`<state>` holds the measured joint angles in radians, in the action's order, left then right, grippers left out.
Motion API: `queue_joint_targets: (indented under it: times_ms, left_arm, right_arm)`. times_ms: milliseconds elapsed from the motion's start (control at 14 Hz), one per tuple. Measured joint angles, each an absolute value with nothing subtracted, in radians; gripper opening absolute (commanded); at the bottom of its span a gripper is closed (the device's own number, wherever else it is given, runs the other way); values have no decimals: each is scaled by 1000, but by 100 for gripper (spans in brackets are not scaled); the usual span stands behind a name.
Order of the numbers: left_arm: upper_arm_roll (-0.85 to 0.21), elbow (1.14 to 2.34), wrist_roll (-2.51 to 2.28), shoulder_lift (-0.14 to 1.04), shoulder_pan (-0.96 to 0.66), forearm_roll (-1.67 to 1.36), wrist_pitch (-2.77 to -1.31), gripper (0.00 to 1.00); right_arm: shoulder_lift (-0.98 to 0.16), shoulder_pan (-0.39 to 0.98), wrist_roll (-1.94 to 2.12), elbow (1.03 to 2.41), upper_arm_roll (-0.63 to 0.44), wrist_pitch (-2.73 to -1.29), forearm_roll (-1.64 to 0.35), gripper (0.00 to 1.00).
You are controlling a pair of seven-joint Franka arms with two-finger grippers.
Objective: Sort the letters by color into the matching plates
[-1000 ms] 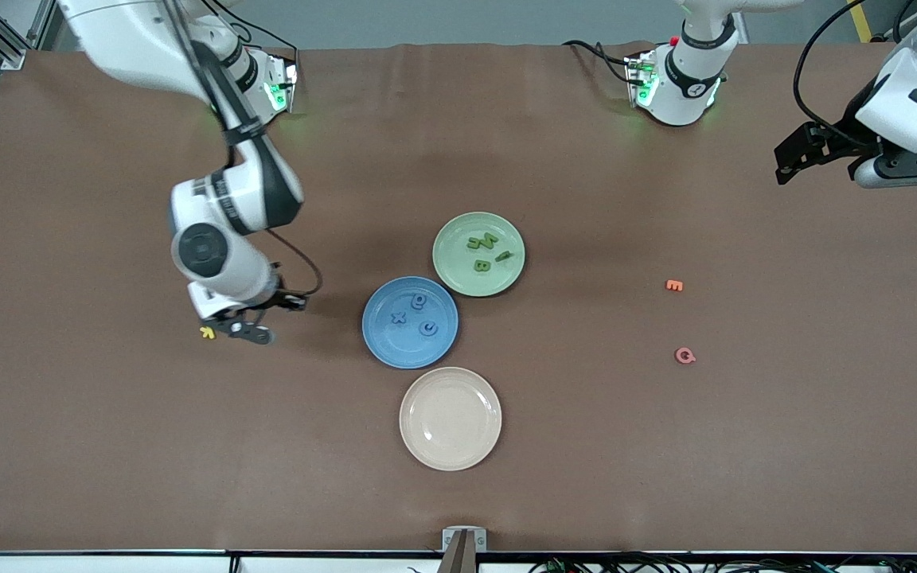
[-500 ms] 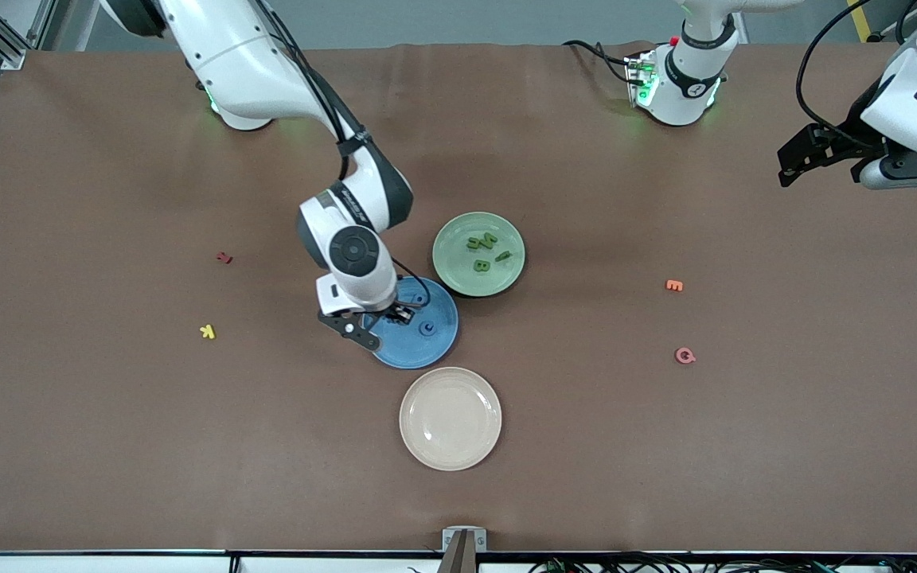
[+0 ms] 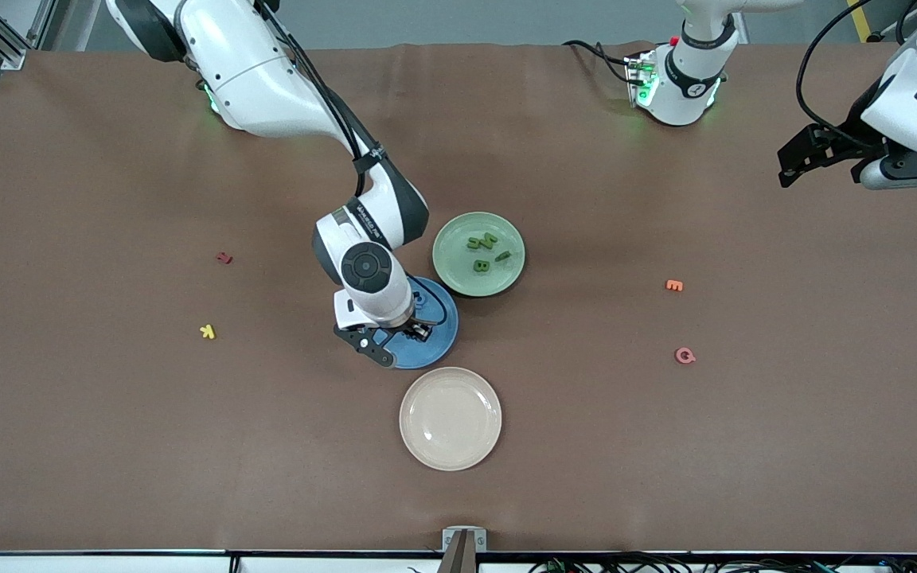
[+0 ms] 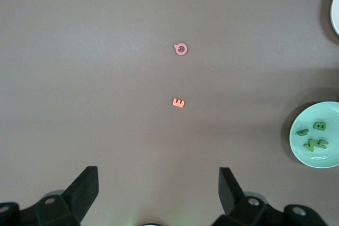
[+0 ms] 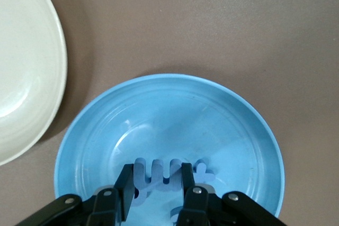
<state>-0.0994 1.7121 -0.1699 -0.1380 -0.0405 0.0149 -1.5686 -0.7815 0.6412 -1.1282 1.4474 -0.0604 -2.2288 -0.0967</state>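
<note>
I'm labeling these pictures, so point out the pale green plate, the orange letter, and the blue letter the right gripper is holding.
pale green plate [image 3: 458, 278], front view, bare rim nearest the camera.
orange letter [image 3: 674, 285], front view, its middle.
blue letter [image 5: 159, 172], right wrist view, its middle between the fingers.

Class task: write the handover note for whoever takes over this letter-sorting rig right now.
Right pincer: over the blue plate, shut on a blue letter.
Left pincer: open, empty, waiting above its end of the table.
Green plate: four green letters in it, done.
Blue plate: letters mostly hidden by the right arm; count unclear.
Left: release the held letter, then count the blue ones.
</note>
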Motion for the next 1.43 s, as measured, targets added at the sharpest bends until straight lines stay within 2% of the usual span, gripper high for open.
queue_joint_targets:
  times_ms: [214,286,500,571,857,1000,1214,1429]
  left_arm:
    - [-99,1711,-170,-138,-40,15,-1569,100]
    - [-99,1711,-170,-138,-39,15,-1569,100]
    - [-97,1710,-170,-138,-32,15,-1569,100]
    - [-97,1710,-170,-138,-31,15,-1569,100]
    - [-97,1710,-170,-138,-31,15,-1579,100]
    - [-97,1710,-170,-138,-31,15,-1580,100]
    - [-97,1711,-170,-138,-31,15,-1581,100]
    - [-97,1711,-170,-137,-31,15,-1587,100]
  right_arm:
    - [-792,641,-1128,1445,-62,-2242,-97,17]
    - [-797,641,-1128,1444,-62,-2245,-97,23]
    - [-800,640,-1128,1443,-64,-2246,-97,91]
    - [-800,640,-1128,1442,-64,-2246,-97,100]
    - [-795,640,-1128,1418,-64,-2231,-97,100]
    - [-786,640,-1128,1400,-64,-2175,-97,100]
    - [-730,638,-1122,1369,-71,-2043,-97,100]
    - [-614,627,-1098,1363,-77,-1859,-97,100]
